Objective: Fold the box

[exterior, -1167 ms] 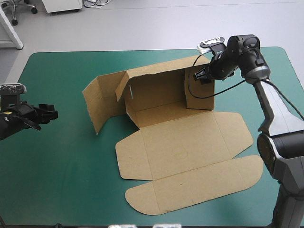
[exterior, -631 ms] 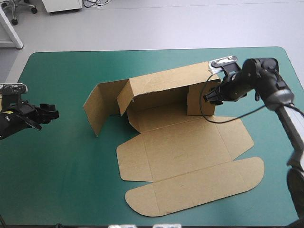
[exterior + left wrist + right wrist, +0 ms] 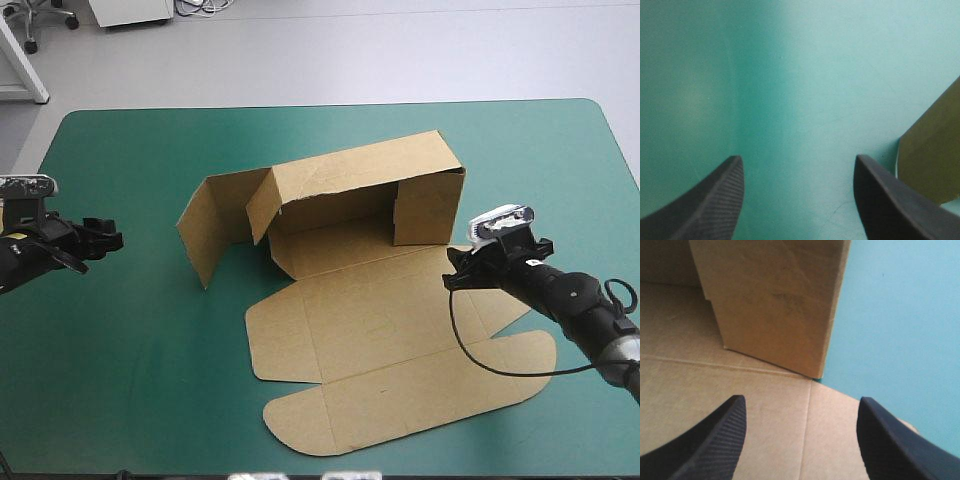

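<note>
The box [image 3: 350,190] has walls raised, lid [image 3: 380,340] flat on the teal-green table [image 3: 130,350]; right hand [image 3: 455,277] released over the lid, left hand [image 3: 105,236] released, well aside.

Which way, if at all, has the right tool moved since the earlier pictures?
Yes. The right tool has drawn back from the box's upright right wall toward the table's near edge; it is now open above the flat panel.

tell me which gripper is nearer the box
Right. The right gripper is over the box, above its flat panel; the left gripper is off it, over the teal-green cover.
</note>
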Controlling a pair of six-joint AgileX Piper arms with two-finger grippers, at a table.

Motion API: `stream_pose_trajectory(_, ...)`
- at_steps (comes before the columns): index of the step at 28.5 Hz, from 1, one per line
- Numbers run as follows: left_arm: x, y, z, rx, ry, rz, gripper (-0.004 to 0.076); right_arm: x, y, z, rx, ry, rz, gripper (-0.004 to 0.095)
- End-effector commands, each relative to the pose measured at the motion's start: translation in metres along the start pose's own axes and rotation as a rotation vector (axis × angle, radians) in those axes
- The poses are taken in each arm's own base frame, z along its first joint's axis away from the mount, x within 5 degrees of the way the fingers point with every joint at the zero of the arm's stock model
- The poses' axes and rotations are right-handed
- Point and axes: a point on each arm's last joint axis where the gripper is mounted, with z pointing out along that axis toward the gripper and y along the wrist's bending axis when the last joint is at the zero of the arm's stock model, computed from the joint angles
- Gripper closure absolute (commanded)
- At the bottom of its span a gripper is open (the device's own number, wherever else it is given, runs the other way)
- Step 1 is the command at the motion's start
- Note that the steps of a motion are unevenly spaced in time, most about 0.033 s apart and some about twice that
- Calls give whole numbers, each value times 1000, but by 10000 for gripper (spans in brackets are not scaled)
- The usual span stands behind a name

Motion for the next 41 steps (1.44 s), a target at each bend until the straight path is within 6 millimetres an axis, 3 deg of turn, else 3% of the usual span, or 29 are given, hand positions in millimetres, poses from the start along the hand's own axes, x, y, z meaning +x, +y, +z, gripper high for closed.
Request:
stream_pose_trajectory(1,-12,-3,-9,-10,-83,-9,270,-10,-10,6,70,-60,0,302)
stream_pose_trajectory(6,-12,-3,-9,-10,-83,-9,270,-19,-7,28,-19,-83,12,303)
stream_pose_trajectory(15,-12,-3,-9,-8,-85,-12,270,-55,-9,34,-57,-173,-5,320)
stream_pose_trajectory(17,-12,-3,-9,-8,-85,-12,270,-59,-9,35,-57,-181,-5,401)
stream_pose_trajectory(19,-12,-3,-9,-8,-85,-12,270,-60,-9,36,-58,-182,-14,549)
stream_pose_trajectory(22,-12,-3,-9,-8,-85,-12,270,-64,-9,35,-66,-179,-44,871)
stream_pose_trajectory(23,-12,-3,-9,-7,-86,-13,270,-67,-9,34,-70,-179,-45,926)
stream_pose_trajectory(31,-12,-3,-9,-4,-82,-13,270,-99,-10,22,-97,-152,-3,923)
stream_pose_trajectory(41,-12,-4,-9,6,-78,-19,270,-155,-20,-12,-51,167,32,923)
